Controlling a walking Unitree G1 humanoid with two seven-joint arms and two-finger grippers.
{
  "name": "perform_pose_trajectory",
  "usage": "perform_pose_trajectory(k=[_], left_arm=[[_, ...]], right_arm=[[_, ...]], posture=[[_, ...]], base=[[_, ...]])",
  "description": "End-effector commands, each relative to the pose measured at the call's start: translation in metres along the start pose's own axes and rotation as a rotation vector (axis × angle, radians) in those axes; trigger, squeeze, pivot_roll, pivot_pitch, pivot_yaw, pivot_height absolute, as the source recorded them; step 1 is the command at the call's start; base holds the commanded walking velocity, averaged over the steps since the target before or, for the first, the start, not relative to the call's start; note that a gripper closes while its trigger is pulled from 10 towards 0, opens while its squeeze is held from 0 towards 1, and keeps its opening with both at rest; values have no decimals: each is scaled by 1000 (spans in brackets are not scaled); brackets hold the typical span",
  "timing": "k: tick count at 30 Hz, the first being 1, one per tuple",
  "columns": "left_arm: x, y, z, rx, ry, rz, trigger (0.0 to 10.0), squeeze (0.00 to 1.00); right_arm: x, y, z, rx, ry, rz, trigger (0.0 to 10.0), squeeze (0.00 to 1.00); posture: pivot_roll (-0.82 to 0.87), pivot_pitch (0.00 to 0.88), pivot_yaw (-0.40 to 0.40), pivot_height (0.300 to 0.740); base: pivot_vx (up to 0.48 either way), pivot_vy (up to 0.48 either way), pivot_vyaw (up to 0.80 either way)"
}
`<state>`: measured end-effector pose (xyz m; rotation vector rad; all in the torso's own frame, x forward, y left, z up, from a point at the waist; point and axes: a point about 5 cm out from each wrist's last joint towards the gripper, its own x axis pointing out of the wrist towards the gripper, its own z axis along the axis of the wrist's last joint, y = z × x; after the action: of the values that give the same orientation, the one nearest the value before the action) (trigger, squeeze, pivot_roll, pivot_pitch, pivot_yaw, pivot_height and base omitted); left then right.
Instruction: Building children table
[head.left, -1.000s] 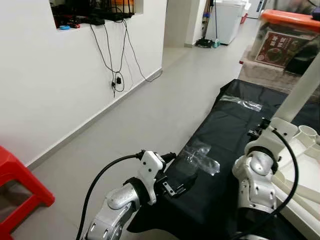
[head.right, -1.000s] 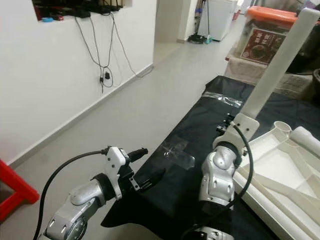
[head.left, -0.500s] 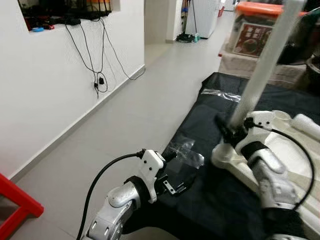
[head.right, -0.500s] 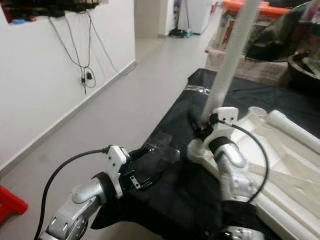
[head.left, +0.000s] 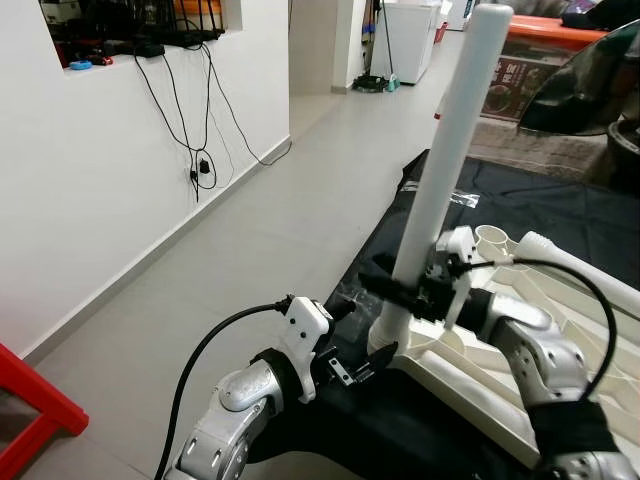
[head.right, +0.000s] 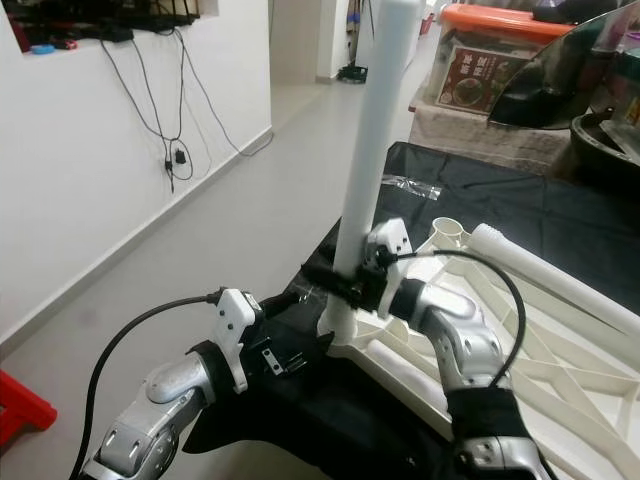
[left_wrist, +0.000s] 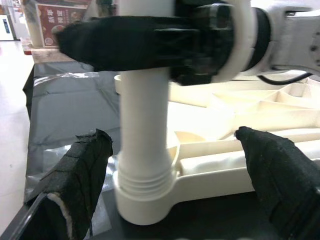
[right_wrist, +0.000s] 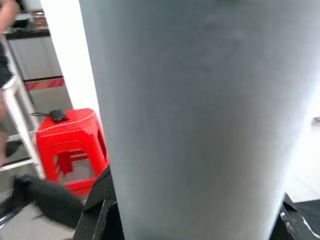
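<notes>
The white table leg (head.left: 445, 165) is now standing upright in the near corner socket of the upturned table top (head.left: 560, 330), which is lying on the black sheet (head.left: 540, 205) spread over a table. A second ago the leg was leaning away to the right, above the frame; half a second ago its foot was reaching the corner; now it is sitting square in the collar. By my judgement the leg is being seated, and the work is passing from placing to pressing or twisting it home.

Nearest the camera, the left gripper (left_wrist: 175, 170) is hovering just before the socket with its two black fingers (left_wrist: 80, 175) spread wide, one to either side of the leg's base and touching nothing. Just beyond it, the right gripper (head.left: 405, 292) is clamping the leg low down, a little above the collar, its fingers closed round the tube. In the left wrist view the ribbed end of the leg is still showing above the socket rim, so it may not be fully down.

Farther along the table top, another socket (head.left: 493, 237) is standing open, with a second white leg (head.left: 580, 275) lying beside it. Beyond, a box with an orange lid (head.right: 500, 55) is standing past the sheet, and cables (head.left: 195, 110) are hanging down the white wall on the left.
</notes>
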<state>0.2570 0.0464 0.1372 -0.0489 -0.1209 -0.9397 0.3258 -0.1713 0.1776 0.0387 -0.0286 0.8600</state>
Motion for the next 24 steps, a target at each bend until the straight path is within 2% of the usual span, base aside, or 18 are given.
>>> perform_pose_trajectory(k=[1, 2, 3, 6, 8, 9, 10, 11, 12, 14, 15, 16, 19, 20, 21, 22, 23, 24], left_arm=[[0, 1, -3, 7, 14, -1, 10000, 0], [0, 1, -3, 7, 14, -1, 10000, 0], [0, 1, -3, 7, 14, 0, 10000, 0], [0, 1, -3, 7, 14, 0, 10000, 0], [-1, 1, -3, 6, 14, 0, 10000, 0], [-1, 1, -3, 6, 14, 0, 10000, 0], [-1, 1, -3, 4, 15, 0, 10000, 0], [-1, 1, -3, 4, 15, 0, 10000, 0], [-1, 1, -4, 3, 16, -1, 10000, 0], [-1, 1, -4, 3, 16, -1, 10000, 0], [-1, 2, -4, 3, 16, -2, 10000, 0], [-1, 2, -4, 3, 16, -2, 10000, 0], [-1, 2, -4, 4, 17, -2, 10000, 0], [-1, 2, -4, 5, 17, -1, 10000, 0], [-1, 2, -4, 5, 17, -1, 10000, 0], [-1, 2, -4, 6, 17, -1, 10000, 0], [-1, 2, -4, 6, 17, -1, 10000, 0], [-1, 3, -4, 6, 17, 0, 10000, 0]], right_arm=[[3, -8, -1, 23, -32, -146, 0, 0], [3, -8, -1, 23, -32, -146, 0, 0], [2, -13, -2, 38, -49, -242, 0, 0], [2, -13, -2, 38, -49, -242, 0, 0], [-17, -35, -9, 62, -53, -757, 0, 0], [-17, -35, -9, 62, -53, -757, 0, 0], [-36, -42, -14, 71, -43, -1058, 0, 0], [-36, -42, -14, 71, -43, -1058, 0, 0], [-56, -41, -16, 53, -30, -1327, 0, 0], [-56, -41, -16, 53, -30, -1327, 0, 0], [-69, -33, -17, 72, -39, -1514, 0, 0], [-69, -33, -17, 72, -39, -1514, 0, 0], [-72, -23, -15, 111, -65, -1655, 0, 0], [-65, -21, -13, 122, -94, -1631, 3882, 0], [-65, -21, -13, 122, -94, -1631, 3882, 0], [-52, -21, -8, 91, -149, -1521, 10000, 1000], [-52, -21, -8, 91, -149, -1521, 10000, 1000], [-41, -21, -5, 74, -186, -1428, 10000, 1000]], posture=[[179, 0, -50, 740], [179, 0, -50, 740], [179, 0, -50, 740], [179, 0, -50, 740], [164, 0, -39, 740], [164, 0, -39, 740], [160, 0, -37, 740], [160, 0, -37, 740], [160, 0, -37, 740], [160, 0, -37, 740], [160, 0, -37, 740], [160, 0, -37, 740], [170, 0, -40, 740], [170, 0, -40, 740], [170, 0, -40, 740], [170, 0, -40, 740], [170, 0, -40, 740], [169, 0, -40, 740]], base=[[0, 0, 0], [0, 0, 0], [0, 0, 0], [0, 0, 0], [0, 0, 0], [0, 0, 0], [0, 0, 0], [0, 0, 0], [0, 0, 0], [0, 0, 0], [0, 0, 0], [0, 0, 0], [0, 0, 0], [0, 0, 0], [0, 0, 0], [0, 0, 0], [0, 0, 0], [0, 0, 0]])
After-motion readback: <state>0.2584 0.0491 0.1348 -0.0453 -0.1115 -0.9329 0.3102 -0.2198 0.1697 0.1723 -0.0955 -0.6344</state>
